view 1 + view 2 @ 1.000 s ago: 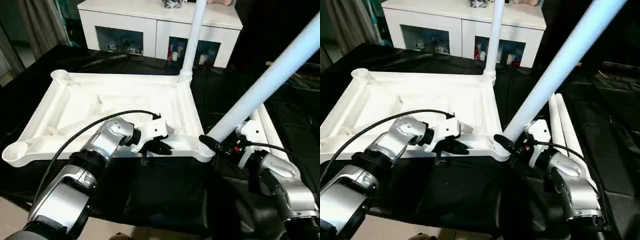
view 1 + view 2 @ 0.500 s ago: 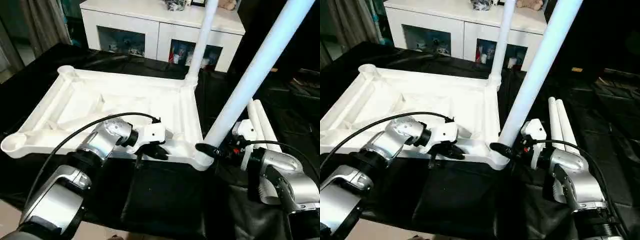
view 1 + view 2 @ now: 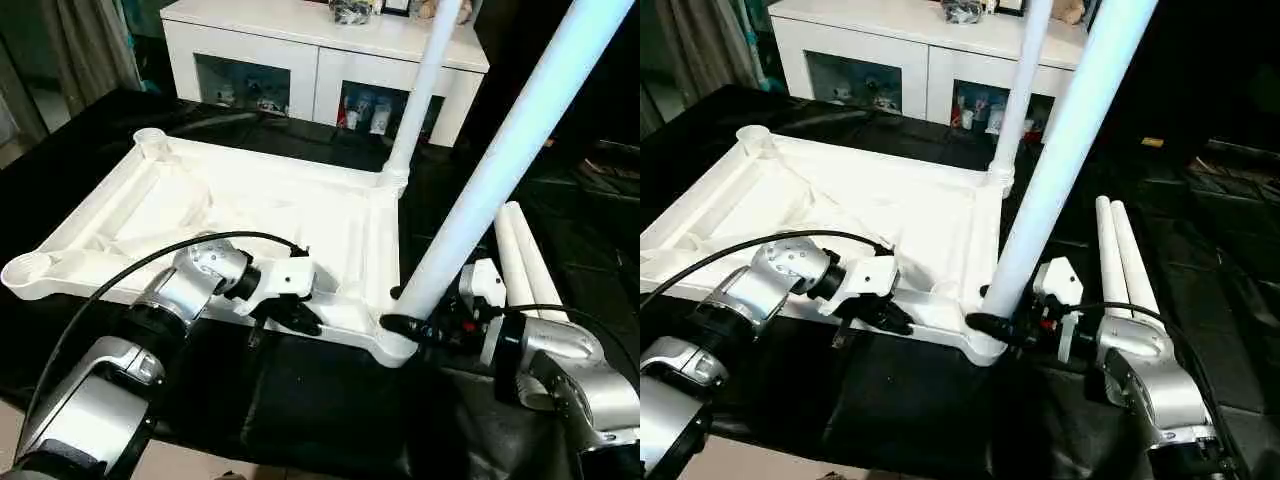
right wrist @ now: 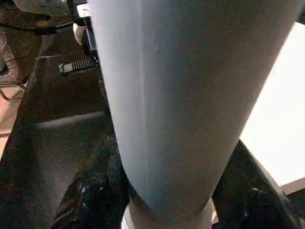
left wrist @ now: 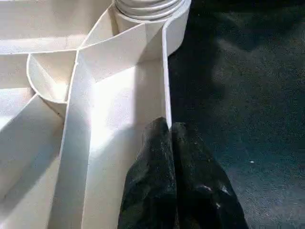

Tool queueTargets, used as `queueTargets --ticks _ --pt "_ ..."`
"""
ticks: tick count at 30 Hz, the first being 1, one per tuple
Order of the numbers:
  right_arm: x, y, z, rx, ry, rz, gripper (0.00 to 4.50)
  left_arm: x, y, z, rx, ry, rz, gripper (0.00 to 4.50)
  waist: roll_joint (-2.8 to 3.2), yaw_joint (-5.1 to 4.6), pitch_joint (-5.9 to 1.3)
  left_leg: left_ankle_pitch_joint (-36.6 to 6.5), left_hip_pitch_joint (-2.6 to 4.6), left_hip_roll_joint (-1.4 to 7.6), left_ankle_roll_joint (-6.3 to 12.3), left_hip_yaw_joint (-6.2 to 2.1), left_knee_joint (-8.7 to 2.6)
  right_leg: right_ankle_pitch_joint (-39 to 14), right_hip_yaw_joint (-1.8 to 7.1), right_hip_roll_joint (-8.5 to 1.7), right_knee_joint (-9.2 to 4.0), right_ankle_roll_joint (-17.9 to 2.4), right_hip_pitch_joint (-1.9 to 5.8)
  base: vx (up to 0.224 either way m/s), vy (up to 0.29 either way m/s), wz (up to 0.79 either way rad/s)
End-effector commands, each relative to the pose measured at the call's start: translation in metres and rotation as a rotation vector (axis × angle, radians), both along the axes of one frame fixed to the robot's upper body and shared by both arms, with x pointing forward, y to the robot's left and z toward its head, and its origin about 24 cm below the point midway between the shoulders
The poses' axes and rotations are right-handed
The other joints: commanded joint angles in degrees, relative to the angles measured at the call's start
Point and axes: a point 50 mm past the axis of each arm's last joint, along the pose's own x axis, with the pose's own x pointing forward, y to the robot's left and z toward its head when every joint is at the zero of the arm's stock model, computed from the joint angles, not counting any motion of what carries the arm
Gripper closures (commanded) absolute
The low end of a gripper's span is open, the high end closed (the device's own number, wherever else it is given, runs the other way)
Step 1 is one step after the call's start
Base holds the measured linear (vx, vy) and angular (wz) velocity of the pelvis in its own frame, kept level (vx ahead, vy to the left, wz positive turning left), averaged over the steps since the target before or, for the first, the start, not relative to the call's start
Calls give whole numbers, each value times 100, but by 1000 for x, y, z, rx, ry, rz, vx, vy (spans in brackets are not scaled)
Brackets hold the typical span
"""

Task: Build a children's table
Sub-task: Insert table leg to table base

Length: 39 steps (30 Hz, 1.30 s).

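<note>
The children's table top [image 3: 250, 215] lay upside down on the black sheet [image 3: 330, 400], ribs facing up, so the corner sockets pointed at the ceiling and legs could drop in from above. One leg [image 3: 425, 85] stood straight up in the far corner socket, well beyond both claws.

My right claw [image 3: 400, 325] was pinching the second leg [image 3: 505, 165] low down, right next to the near corner socket [image 3: 395, 345]. One black finger [image 4: 90, 200] sat on each side of the tube. I held it low because I think that made the foot easier to steer. The leg leaned a little up and away from the claw. I judged the foot was in the socket but maybe not pushed all the way home; the claw hid the joint, so I could not be sure.

My left claw [image 3: 290, 315] had its two fingers closed on the thin near rim of the top. The tips [image 5: 164, 148] gripped it from both sides, on the other side of the socket from my right claw. I think that steadied the top so it would not slide.

Two spare legs [image 3: 525, 255] lay side by side on the sheet just past my right claw, waiting for the two empty sockets [image 3: 25, 270] far off beyond my left claw.
</note>
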Motion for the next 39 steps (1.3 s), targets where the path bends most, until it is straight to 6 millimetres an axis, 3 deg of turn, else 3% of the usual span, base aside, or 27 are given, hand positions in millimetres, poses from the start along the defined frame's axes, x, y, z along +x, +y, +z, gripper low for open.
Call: queueTargets --ticks 1,5,9,11,12,13,14,15,16,17,18,19,20,21,24,28,29,30,31,32,33,34,35,36,37,38,39 --pt "-19 5 -36 -32 205 46 264 -3 6 -8 52 20 1 450 87 -19 -201 -2831 140 412 -148 -234 -481 -2473 279 -426 -446 -1000 94 0 0 0" --pt "-12 3 -38 -18 195 -35 264 -1 6 -8 52 12 32 450 80 -37 -178 -2902 131 408 -161 -250 -493 -2685 275 -435 -466 -949 80 0 0 0" --pt "1 1 -43 -19 202 -171 264 4 6 -8 32 8 113 450 72 -101 -78 -3558 235 369 -247 -311 -465 -4048 194 -454 -636 -555 -22 -18 2 -2" --pt "9 1 -47 -52 204 -250 264 6 5 -7 10 14 158 450 120 -239 -16 -4132 367 359 -326 -422 -436 -4748 -84 -430 -862 -201 -22 -75 15 -7" --pt "10 1 -48 -56 208 -258 264 6 5 -7 6 16 165 450 176 -366 -15 -4474 284 407 -395 -524 -537 -4306 -254 -393 -825 -160 160 -71 44 -10" --pt "15 0 -51 -77 210 -308 264 7 5 -7 -3 19 181 450 298 -351 21 -4880 239 475 -486 -575 -669 -3964 -317 -330 -737 -216 252 -71 44 -10" --pt "17 0 -52 -84 210 -324 264 7 5 -7 -5 20 186 450 388 -265 0 -5615 -212 609 -647 -551 -1150 -2056 -254 -151 343 -533 689 -129 46 -9" --pt "19 0 -53 -91 209 -347 264 7 5 -7 -7 19 197 450 386 -190 -3 -5712 -266 520 -666 -403 -1209 -1213 -279 -42 435 -545 645 -111 -17 7" --pt "22 1 -54 -91 208 -366 264 8 5 -8 -9 18 212 450 256 -171 24 -5460 -92 441 -663 -301 -1276 -1534 -39 -39 507 -517 450 -111 -17 7" --pt "23 2 -55 -93 207 -380 264 8 5 -8 -8 15 224 450 -1 -174 -77 -4156 289 281 -766 -397 -500 -3994 262 -652 -332 -643 -35 5 -89 0" --pt "27 5 -57 -100 209 -402 264 10 6 -8 -5 14 259 450 -123 -128 -30 -2090 304 115 -264 -438 245 -5821 288 -1065 -850 -401 -70 3 -54 -39" --pt "27 5 -57 -101 209 -405 264 10 6 -8 -5 14 262 450 -68 -98 11 -1270 85 166 -160 -513 233 -5921 286 -1176 -827 -380 171 3 -54 -39" --pt "28 6 -58 -108 208 -415 264 11 6 -8 -5 12 276 450 59 -55 2 -962 -245 238 -315 -547 -271 -5086 -14 -791 -593 -351 483 17 30 -57" --pt "29 7 -58 -109 208 -418 264 12 6 -8 -7 10 289 450 140 -131 -16 -2092 -163 362 -486 -591 -482 -3992 -100 -507 -452 -407 383 11 48 -33" --pt "33 8 -60 -127 204 -450 264 15 7 -7 -3 -3 340 450 170 -146 -30 -3565 167 405 -617 -597 -524 -3326 -36 -569 -498 -779 223 4 16 -11" --pt "40 9 -61 -137 200 -515 264 19 7 -6 -10 -10 401 450 245 -251 104 -4693 178 446 -699 -671 -680 -3847 -330 -496 -596 -417 337 -41 30 -4" --pt "42 9 -61 -143 199 -534 264 19 7 -6 -12 -13 416 450 323 -216 87 -5279 -133 517 -803 -683 -997 -2985 -269 -341 -13 -491 665 -87 53 -12" --pt "46 9 -62 -148 202 -568 264 21 7 -6 -20 -13 444 450 433 86 128 -6058 -572 414 -1022 -321 -1446 -1701 -373 32 770 -587 897 -98 23 10" --pt "48 10 -62 -148 205 -586 264 21 6 -6 -25 -11 459 450 331 181 130 -5709 -556 369 -879 -111 -1488 -1536 -244 127 847 -478 814 -98 23 10" --pt "48 10 -62 -148 205 -586 265 21 6 -6 -25 -11 459 450 -205 69 -50 -3604 185 250 -763 -111 -761 -4059 249 -363 170 -282 240 17 -82 19" --pt "57 12 -62 -151 207 -655 265 22 2 -7 -41 -7 506 450 -255 -22 58 -739 396 -135 -171 -547 594 -6195 410 -950 -889 -632 -254 116 -72 -30" --pt "57 12 -62 -151 207 -658 265 22 2 -7 -41 -7 508 450 -144 65 65 -146 -129 -169 -48 -772 633 -5925 571 -1109 -724 -812 370 116 -72 -30" --pt "63 15 -62 -152 211 -707 265 23 -2 -8 -51 -7 549 450 84 146 96 -152 -229 218 -383 -748 17 -4115 304 -939 -406 -996 534 120 62 -44" --pt "63 15 -62 -153 211 -710 265 23 -3 -8 -51 -7 552 450 127 49 1 -283 -75 305 -507 -678 -229 -2926 147 -604 -246 -1090 452 0 0 0" --pt "67 17 -62 -154 215 -745 265 23 -6 -8 -52 -11 586 450 116 -74 -35 -1258 189 390 -440 -608 -388 -1746 97 -288 -37 -1175 285 0 0 0" --pt "69 18 -62 -154 216 -757 265 23 -7 -9 -52 -12 597 450 136 -121 -56 -1555 266 422 -333 -496 -427 -956 173 -349 -59 -1455 254 -81 -40 21" --pt "70 19 -62 -149 220 -771 265 24 -8 -9 -53 -14 606 450 133 -116 39 -1970 186 396 -252 -417 -490 -1386 213 -347 -171 -1442 251 -72 -28 11"
